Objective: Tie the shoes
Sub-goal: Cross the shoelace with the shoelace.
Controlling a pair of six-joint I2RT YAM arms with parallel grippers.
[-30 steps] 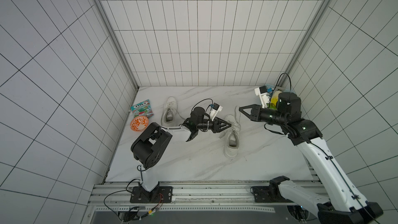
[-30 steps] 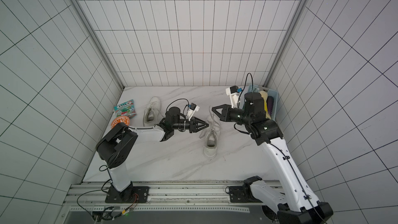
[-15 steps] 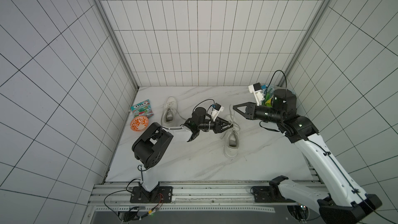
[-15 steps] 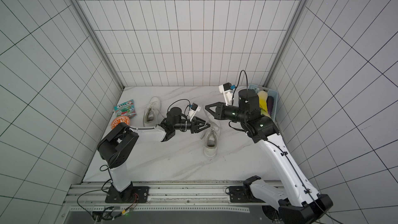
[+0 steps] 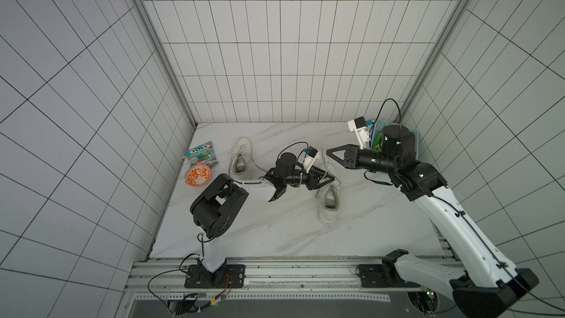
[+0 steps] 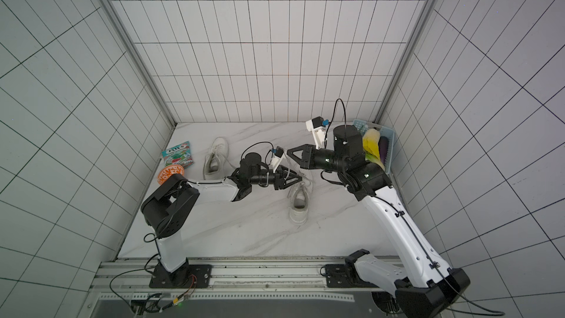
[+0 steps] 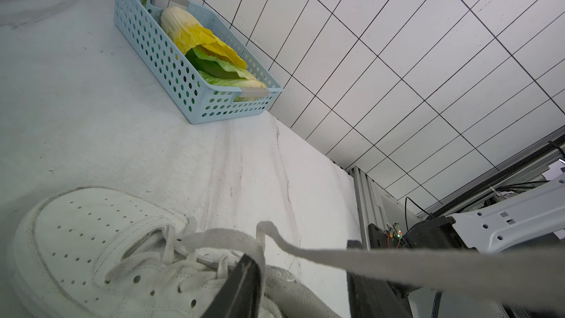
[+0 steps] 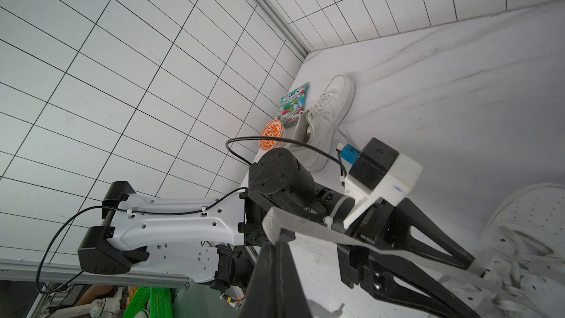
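Pinching the free end of a flat lace [image 8: 305, 230] between fully closed fingers, the right gripper [image 5: 329, 150] is hanging just right of centre in both top views, close to the toe of the nearer shoe [image 5: 328, 204]. That shoe is sitting mid-frame on the marble table [image 5: 275, 234], heel toward the lower edge. The lace is stretching from the pinch down to the left gripper [image 5: 330, 179], which is reaching over the shoe's laced front with its jaws standing moderately apart. The strand is running between them, and in the left wrist view a loop is draping over one finger [image 7: 244, 273]. The other shoe [image 5: 241, 160] is lying left of centre, toe toward the back wall. A snack packet [image 5: 201, 156] and an orange bowl [image 5: 198, 175] are sitting by the left wall. A blue basket [image 6: 389, 145] holding a cabbage [image 6: 370, 145] is standing at the right, behind the right arm.
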